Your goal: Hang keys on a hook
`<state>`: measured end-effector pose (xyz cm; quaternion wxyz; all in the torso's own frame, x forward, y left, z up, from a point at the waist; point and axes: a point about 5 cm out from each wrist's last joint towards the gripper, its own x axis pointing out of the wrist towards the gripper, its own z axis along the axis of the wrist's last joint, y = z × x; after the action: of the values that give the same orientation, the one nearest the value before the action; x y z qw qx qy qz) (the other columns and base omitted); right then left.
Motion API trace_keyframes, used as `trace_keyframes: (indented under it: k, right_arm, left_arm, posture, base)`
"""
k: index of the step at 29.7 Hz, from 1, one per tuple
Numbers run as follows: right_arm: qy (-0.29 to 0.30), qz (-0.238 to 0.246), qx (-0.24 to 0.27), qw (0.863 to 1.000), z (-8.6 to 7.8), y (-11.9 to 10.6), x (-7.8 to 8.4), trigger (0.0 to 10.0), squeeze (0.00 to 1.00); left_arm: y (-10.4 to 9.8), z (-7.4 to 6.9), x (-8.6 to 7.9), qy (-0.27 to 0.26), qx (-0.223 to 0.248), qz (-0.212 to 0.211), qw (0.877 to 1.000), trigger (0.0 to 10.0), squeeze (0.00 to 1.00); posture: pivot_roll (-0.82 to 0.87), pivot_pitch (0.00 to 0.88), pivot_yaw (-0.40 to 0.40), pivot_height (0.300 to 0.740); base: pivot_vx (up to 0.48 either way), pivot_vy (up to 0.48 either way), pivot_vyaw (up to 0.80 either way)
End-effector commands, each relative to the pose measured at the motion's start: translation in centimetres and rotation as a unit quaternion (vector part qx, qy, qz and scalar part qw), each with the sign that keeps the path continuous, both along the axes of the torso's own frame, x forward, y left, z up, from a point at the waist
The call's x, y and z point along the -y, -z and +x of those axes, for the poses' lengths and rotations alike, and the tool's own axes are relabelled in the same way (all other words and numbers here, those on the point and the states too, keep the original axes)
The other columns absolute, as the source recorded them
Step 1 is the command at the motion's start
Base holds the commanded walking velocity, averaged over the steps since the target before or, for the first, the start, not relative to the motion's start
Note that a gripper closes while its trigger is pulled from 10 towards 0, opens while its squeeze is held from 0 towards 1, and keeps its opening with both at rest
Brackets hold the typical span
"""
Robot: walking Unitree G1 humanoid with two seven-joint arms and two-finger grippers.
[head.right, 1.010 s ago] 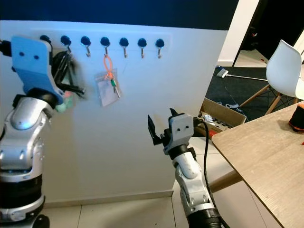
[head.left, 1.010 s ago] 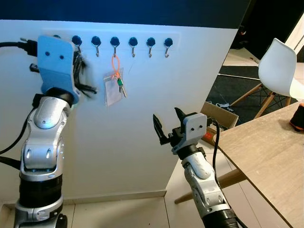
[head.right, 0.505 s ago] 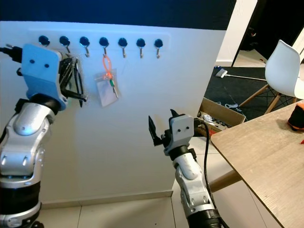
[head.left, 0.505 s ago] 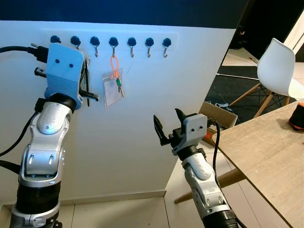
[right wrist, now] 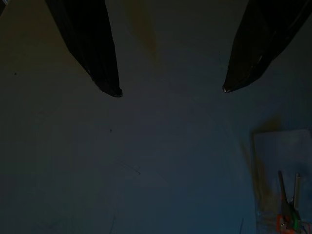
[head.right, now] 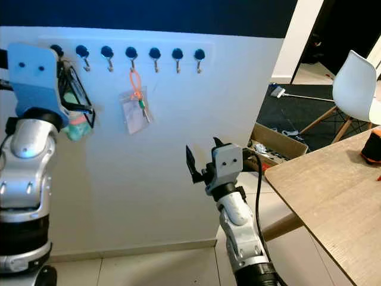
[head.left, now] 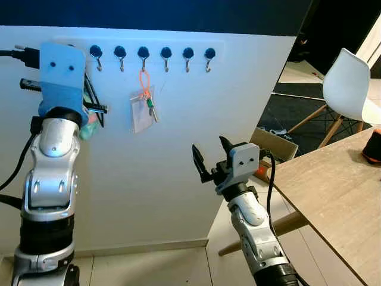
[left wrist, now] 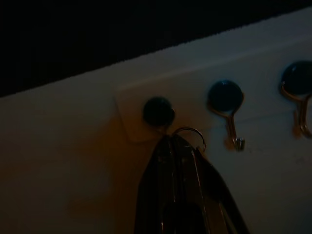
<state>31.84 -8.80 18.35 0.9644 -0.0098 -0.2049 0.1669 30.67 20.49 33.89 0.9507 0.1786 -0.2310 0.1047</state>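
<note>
While the left arm is raised to the wall: the scene stands as follows.

Left gripper [left wrist: 179,141]: fingers pinched together on a key ring [left wrist: 191,133], right below the endmost hook knob [left wrist: 158,110].
Hook rail [head.left: 172,52]: a row of dark-knobbed hooks on the white wall.
Badge holder [head.left: 143,111]: hangs with small keys on an orange loop from a middle hook.
Right gripper [head.left: 209,157]: fingers spread apart, empty, facing the wall lower down.
Wooden table [head.left: 333,190]: off to the right, white chair [head.left: 348,83] behind it.
</note>
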Motion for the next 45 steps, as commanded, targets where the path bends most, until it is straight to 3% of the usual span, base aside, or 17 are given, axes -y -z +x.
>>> trace_keyframes:
  k: [1,11,17,26,31,35,45]
  right_arm:
    - [0.001,-0.003,-0.009,1.000,-0.1,0.5,0.0,10.0,0.00]
    - [0.007,-0.002,-0.009,1.000,-0.2,0.6,0.2,10.0,0.00]
    - [0.005,-0.002,-0.010,1.000,-0.1,0.6,0.1,10.0,0.00]
    - [-0.001,-0.003,-0.009,1.000,0.0,0.5,-0.2,10.0,0.00]
    - [0.000,-0.003,-0.010,1.000,-0.1,0.6,-0.1,10.0,0.00]
    - [0.001,-0.003,-0.009,1.000,-0.1,0.5,-0.1,10.0,0.00]
    - [0.000,-0.004,-0.009,1.000,-0.1,0.6,-0.1,10.0,0.00]
  left_arm:
    - [-0.6,0.1,0.1,0.003,0.009,0.016,1.000,10.0,0.00]
    - [0.4,-0.5,2.4,0.100,-0.016,0.051,0.994,10.0,0.00]
    - [1.1,-0.7,2.0,0.087,-0.027,0.051,0.995,10.0,0.00]
    - [0.5,-0.9,1.5,0.082,-0.011,0.032,0.996,10.0,0.00]
    - [0.9,-1.0,2.4,0.111,-0.018,0.040,0.993,10.0,0.00]
    - [2.2,-0.7,4.2,0.137,-0.038,0.048,0.989,10.0,0.00]
    - [2.5,-0.5,5.0,0.148,-0.039,0.045,0.987,10.0,0.00]
  posture:
    - [0.20,0.143,-0.038,0.740]
    - [0.19,0.142,-0.028,0.740]
    - [0.20,0.145,-0.037,0.740]
    - [0.20,0.144,-0.041,0.740]
    - [0.20,0.142,-0.041,0.740]
    - [0.20,0.139,-0.039,0.740]
    - [0.20,0.137,-0.039,0.740]
  base:
    - [0.000,0.000,0.00]
    - [0.000,0.000,0.00]
    - [0.000,0.000,0.00]
    - [0.000,0.000,0.00]
    - [0.000,0.000,0.00]
    - [0.000,0.000,0.00]
    - [0.000,0.000,0.00]
